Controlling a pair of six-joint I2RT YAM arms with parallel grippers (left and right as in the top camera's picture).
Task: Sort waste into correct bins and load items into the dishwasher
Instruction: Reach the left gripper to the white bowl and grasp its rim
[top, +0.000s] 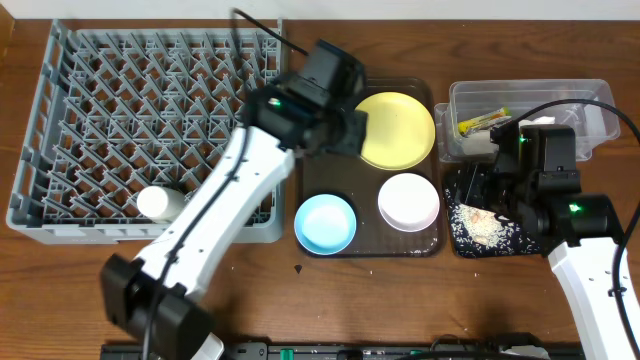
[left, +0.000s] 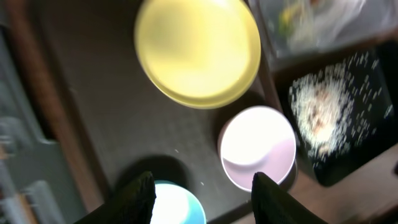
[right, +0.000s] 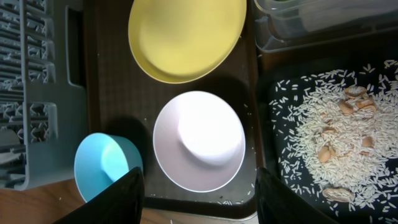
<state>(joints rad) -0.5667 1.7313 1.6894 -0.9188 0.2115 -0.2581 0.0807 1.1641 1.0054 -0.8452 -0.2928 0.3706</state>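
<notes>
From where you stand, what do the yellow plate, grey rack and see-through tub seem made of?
Yellow plate: probably plastic or melamine, smooth with a soft sheen, though glazed ceramic is possible. Grey rack: moulded plastic, uniform dull grey grid and pegs. Tub: thin clear plastic; the packet inside shows through its walls.

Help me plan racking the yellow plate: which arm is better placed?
Left, probably. The left claw hangs open over the brown tray near the yellow plate, beside the dish rack. The right claw is by the black tray, farther from the rack.
</notes>
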